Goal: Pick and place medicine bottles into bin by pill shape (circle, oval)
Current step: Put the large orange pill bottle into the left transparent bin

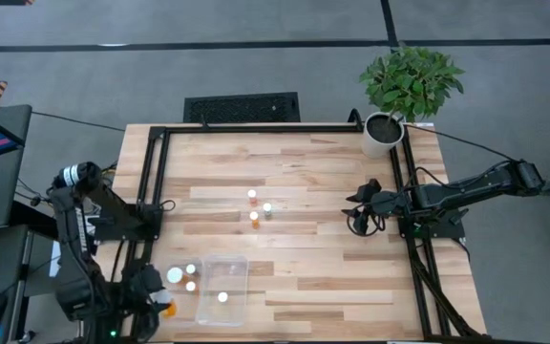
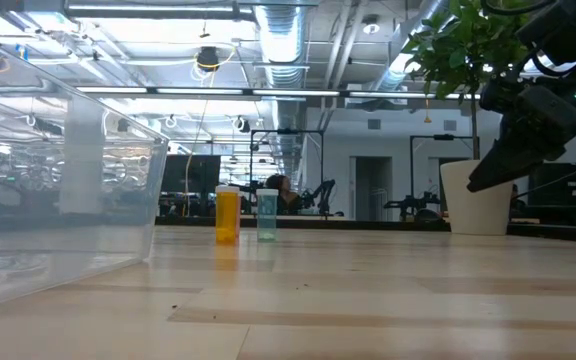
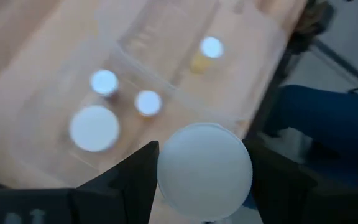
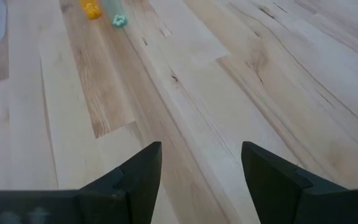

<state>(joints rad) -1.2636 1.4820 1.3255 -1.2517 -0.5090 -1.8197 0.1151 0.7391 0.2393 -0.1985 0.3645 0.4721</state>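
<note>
My left gripper point(image 1: 158, 306) is near the table's near left corner, shut on a medicine bottle point(image 3: 205, 171) with a white round cap and an orange body point(image 1: 168, 309). Three white-capped bottles point(image 1: 175, 275) point(image 1: 191, 270) point(image 1: 191, 286) stand in one clear bin, just left of another. One bottle point(image 1: 222, 297) stands inside that other bin. Three more bottles point(image 1: 252, 195) point(image 1: 267, 207) point(image 1: 254, 219) stand at mid-table. My right gripper point(image 1: 356, 212) is open and empty, right of those, above the wood point(image 4: 201, 162). My left gripper holds the bottle between its two fingers point(image 3: 138, 180), one on either side of it just below the white cap point(image 3: 166, 177). The cap faces up toward the wrist and hides the place of contact. The fingers point down. The bottle is upright and lifted clear of the table.
A potted plant point(image 1: 390, 124) in a white pot stands at the far right corner. A black frame point(image 1: 156, 172) runs along the table's edges. In the low view a bin's clear wall point(image 2: 58, 200) fills the left, with an orange bottle point(image 2: 227, 215) and a teal one point(image 2: 267, 215) behind.
</note>
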